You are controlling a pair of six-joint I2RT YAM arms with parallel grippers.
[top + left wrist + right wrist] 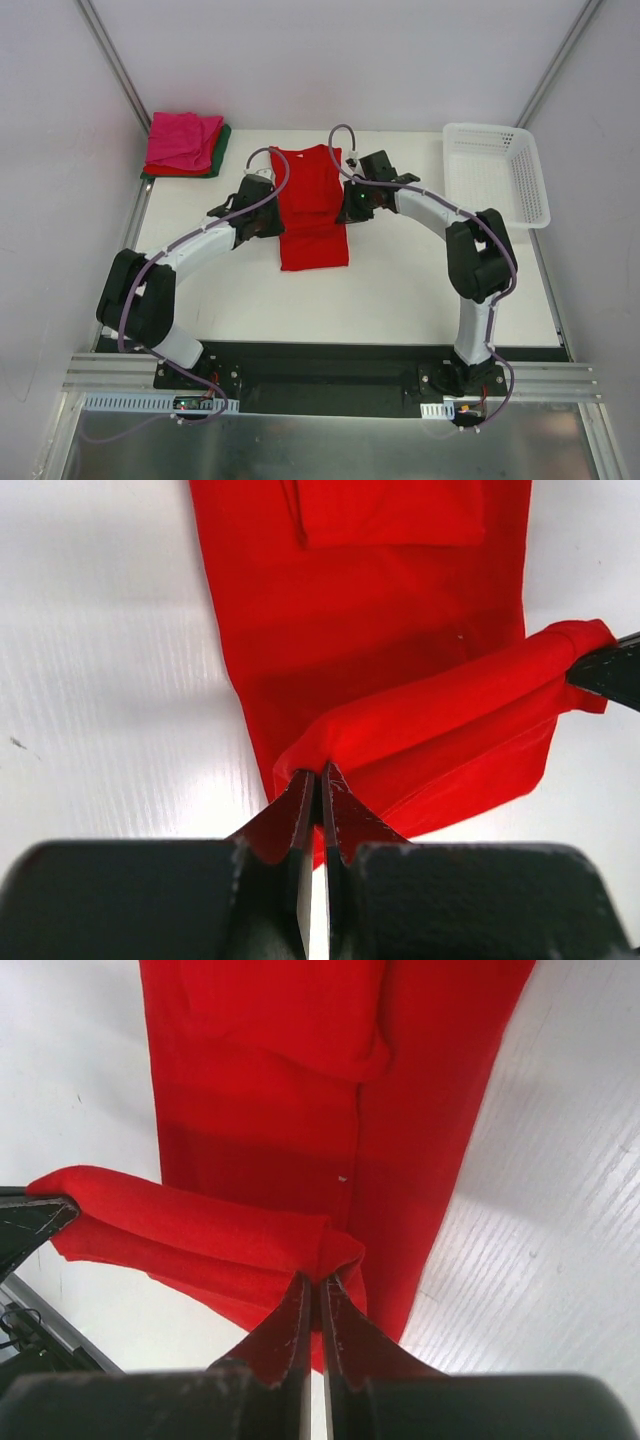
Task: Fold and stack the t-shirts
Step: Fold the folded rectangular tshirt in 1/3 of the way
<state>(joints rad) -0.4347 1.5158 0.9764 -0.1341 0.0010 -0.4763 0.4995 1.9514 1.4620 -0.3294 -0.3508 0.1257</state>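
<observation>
Red t-shirt [312, 235]: narrowed to a long strip, mid-table [420, 290].
Left claw [318, 780]: closed, pinching one end of a raised fold of this shirt.
Right claw [318, 1285]: closed, pinching the opposite end; the fold spans between them, apparently lifted slightly.
Folded t-shirts [185, 140]: pink over red and green, far-left corner.
White basket [497, 175]: far-right corner.

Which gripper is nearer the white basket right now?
Right. The right gripper holds the red t-shirt at the edge facing the basket; the left gripper holds the opposite edge, farther away.
</observation>
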